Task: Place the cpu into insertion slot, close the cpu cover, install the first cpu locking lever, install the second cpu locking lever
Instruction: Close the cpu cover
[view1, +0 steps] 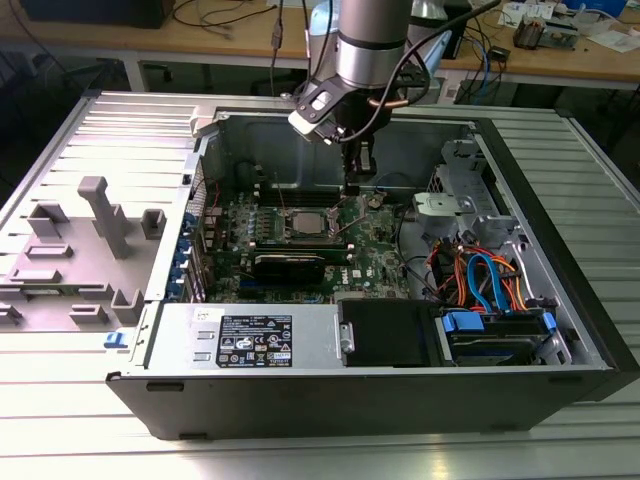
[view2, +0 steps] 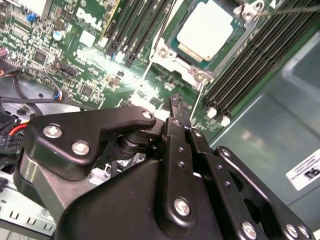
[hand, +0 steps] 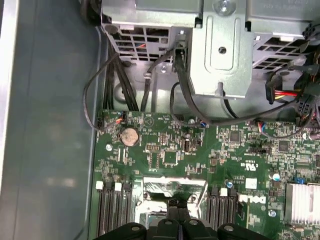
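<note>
Now the black two-fingered hand (view2: 176, 107), fingers pressed together on nothing visible, hangs low just beside the silver-rimmed square insertion slot (view2: 200, 75). Straight beyond its tips, the flat silvery-grey cpu (view2: 207, 27) sits seated with the thin metal-frame cpu cover (view2: 175, 56) open.

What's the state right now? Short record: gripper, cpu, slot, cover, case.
gripper: shut, nothing seen in it, tip low over the green board just beside the socket
cpu: lying flat in the socket, silvery top up
insertion slot: filled by the cpu, between the long black memory slots
cpu cover: appears open, raised away from the cpu on the gripper's side
computer case: side open, on the ribbed metal table
</note>
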